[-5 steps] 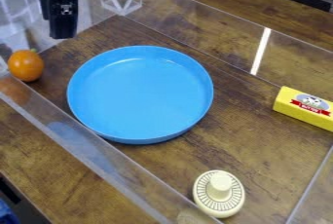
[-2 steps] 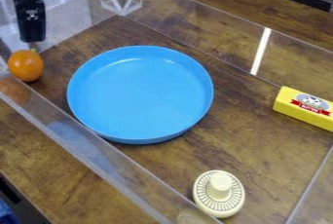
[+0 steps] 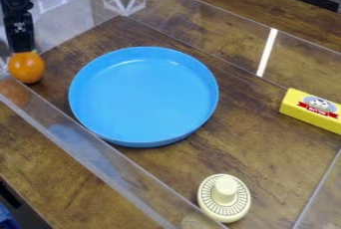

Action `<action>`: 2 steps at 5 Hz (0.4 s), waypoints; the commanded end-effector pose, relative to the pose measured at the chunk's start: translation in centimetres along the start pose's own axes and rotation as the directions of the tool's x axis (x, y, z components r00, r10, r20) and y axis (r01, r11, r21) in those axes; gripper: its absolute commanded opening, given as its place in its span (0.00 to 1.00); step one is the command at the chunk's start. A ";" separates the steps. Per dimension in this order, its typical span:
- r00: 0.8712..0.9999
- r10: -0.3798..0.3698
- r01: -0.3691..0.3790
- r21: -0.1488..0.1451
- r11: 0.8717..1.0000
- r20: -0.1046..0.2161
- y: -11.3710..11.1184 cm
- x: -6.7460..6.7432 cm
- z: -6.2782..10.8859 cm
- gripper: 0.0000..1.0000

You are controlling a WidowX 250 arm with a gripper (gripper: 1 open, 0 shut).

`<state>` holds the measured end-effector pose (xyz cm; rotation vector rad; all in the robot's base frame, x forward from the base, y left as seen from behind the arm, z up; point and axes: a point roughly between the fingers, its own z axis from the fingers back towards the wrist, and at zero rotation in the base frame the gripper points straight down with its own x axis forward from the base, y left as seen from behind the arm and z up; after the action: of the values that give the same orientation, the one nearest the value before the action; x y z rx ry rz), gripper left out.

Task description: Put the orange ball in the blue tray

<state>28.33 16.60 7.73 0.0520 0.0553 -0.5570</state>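
Gripper [image 3: 20, 42] upper left, about 10 o'clock of tray [image 3: 144, 97], pointing down, jaws spread. Ball [image 3: 26, 68] directly below fingertips, at 9–10 o'clock of tray, outside rim.

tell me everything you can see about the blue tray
The blue tray is a wide round dish, plain light blue, apparently smooth plastic, with a low raised rim. It sits flat and right side up on the brown wood-look surface, with nothing in it. The orange ball is beside it, outside the rim, not touching.
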 end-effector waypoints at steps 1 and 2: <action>0.999 0.031 -0.032 0.037 0.999 0.029 1.2 -0.7 0.2 1.00; 0.999 0.037 -0.039 0.040 0.998 0.036 1.8 -0.8 -0.7 1.00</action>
<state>28.60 17.68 5.86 0.0509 0.0372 -0.5435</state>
